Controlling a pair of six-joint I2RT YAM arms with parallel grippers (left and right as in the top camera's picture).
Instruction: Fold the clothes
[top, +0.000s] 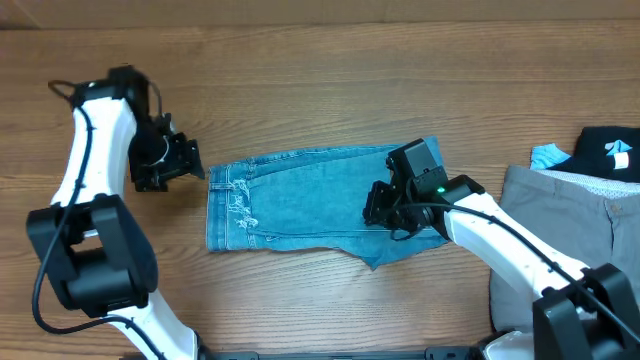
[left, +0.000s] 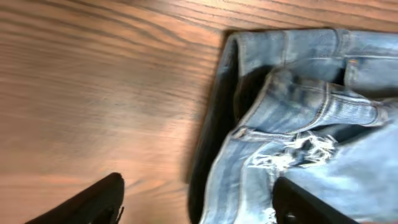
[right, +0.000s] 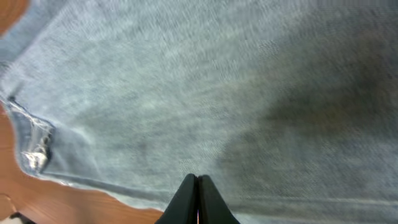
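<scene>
Jeans (top: 290, 195) were pretty much folded, just one near corner (top: 374, 262) poking out to fix; my right hand (right: 198, 183) was pinched shut, left hand (top: 193, 162) wide.

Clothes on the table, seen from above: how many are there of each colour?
Blue jeans: 1
Grey trousers: 1
Black top: 1
Total: 3
A light-blue scrap shows beside the black top. I cannot tell whether it is a separate garment, so it is not counted.
</scene>
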